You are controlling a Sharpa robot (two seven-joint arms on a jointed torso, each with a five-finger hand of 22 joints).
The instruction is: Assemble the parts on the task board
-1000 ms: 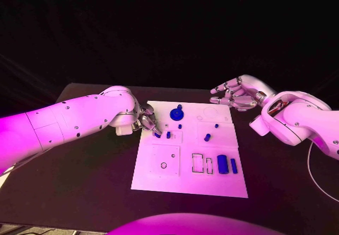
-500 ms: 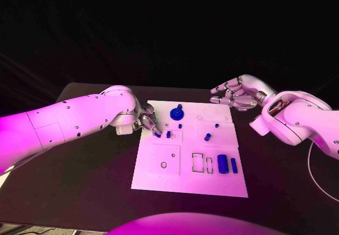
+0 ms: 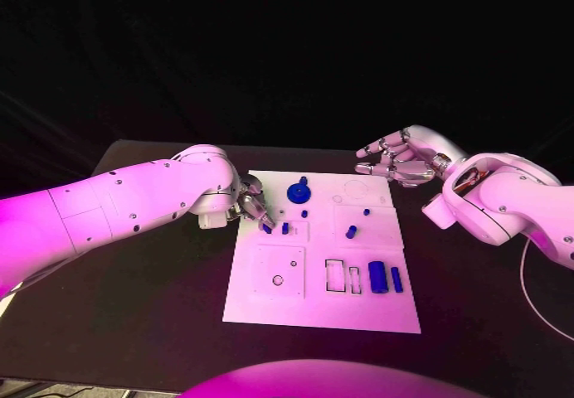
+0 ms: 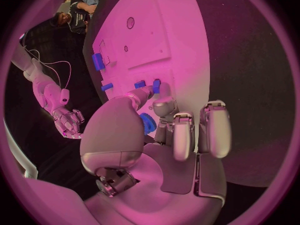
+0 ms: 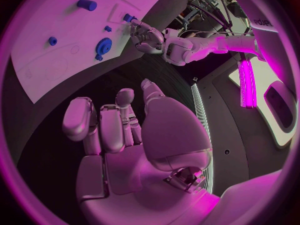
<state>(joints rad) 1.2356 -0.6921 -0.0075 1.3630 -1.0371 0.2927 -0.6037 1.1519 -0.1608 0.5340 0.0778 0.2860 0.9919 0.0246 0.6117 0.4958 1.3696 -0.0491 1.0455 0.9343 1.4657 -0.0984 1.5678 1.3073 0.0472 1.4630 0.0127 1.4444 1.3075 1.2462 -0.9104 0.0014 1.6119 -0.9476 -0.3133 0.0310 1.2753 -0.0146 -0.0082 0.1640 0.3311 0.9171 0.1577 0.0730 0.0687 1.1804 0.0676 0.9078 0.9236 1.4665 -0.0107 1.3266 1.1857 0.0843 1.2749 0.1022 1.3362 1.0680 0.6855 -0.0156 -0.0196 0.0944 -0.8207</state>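
Surface: black table (image 3: 143, 332), with darkness behind its far edge.
Task board: white plate (image 3: 323, 311) lying flat in the middle of the table, long side running away from the robot.
Left hand: left hand (image 3: 252, 207) at the board's left edge toward its far end, fingers pointing down onto the board. In the left wrist view its fingertips (image 4: 141, 92) touch or nearly touch a small blue part (image 4: 155, 86) standing by that edge; whether the part is actually pinched cannot be told.
Small parts by the left hand: two short blue pieces (image 3: 284, 228) side by side just under the fingers.
Gear: round blue toothed wheel (image 3: 299, 194) near the board's far end, just beside the left hand, apart from it.
Peg: small blue piece (image 3: 351, 233) near the board's middle.
Blocks: a wide blue block (image 3: 376, 277) and a narrow blue bar (image 3: 396, 280) side by side at the board's right edge, next to two outlined rectangular slots (image 3: 343, 276).
Right hand: right hand (image 3: 401, 162) above the table beyond the board's far right corner, well apart from every part, fingers loosely curled and spread, holding nothing.
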